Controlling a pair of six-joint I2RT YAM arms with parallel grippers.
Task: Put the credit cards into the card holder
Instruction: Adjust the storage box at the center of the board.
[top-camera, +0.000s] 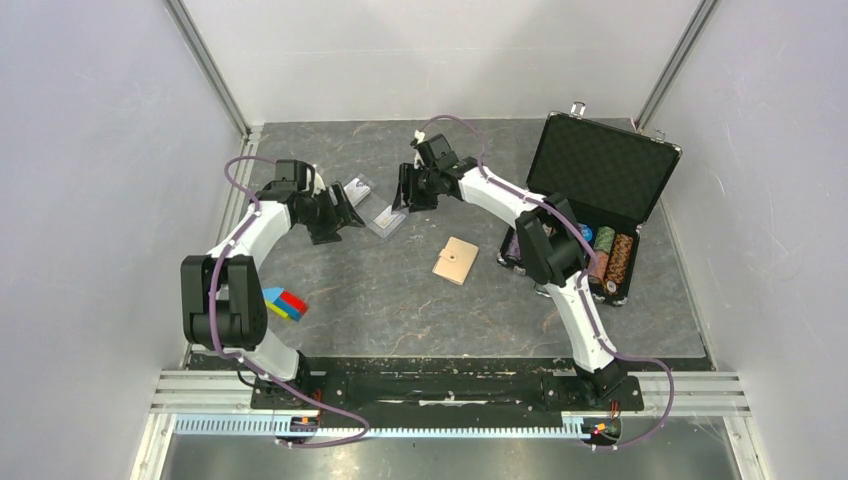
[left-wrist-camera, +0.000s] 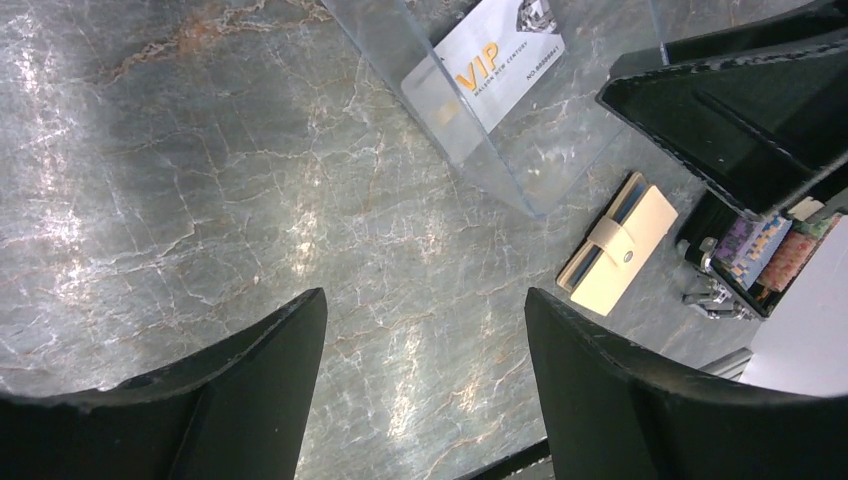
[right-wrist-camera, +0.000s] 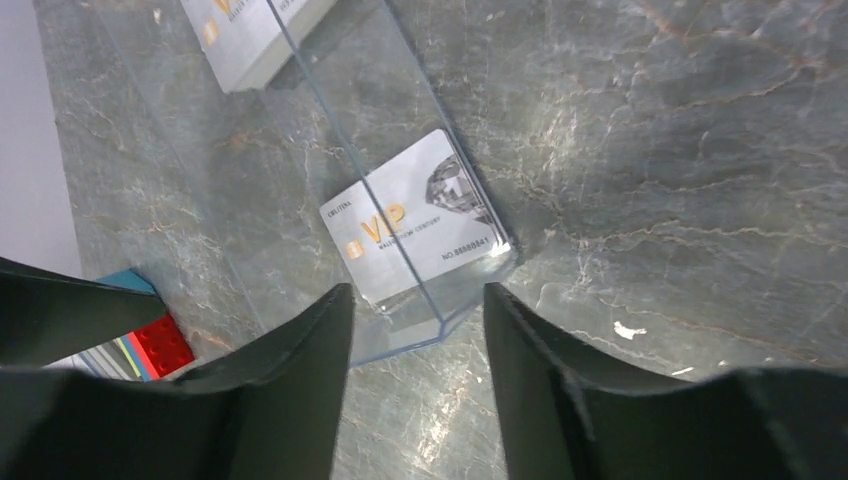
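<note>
Right wrist: jaws apart, empty, flanking the clear tray (right-wrist-camera: 400, 338).

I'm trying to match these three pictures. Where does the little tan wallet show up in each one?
Top external: the card holder lies mid-table between the arms, left of the black case.
Left wrist: the card holder sits right of centre, next to the black case.
Right wrist: not in it.
Shared landmark: the clear tray with a VIP card shows in all three views.
</note>
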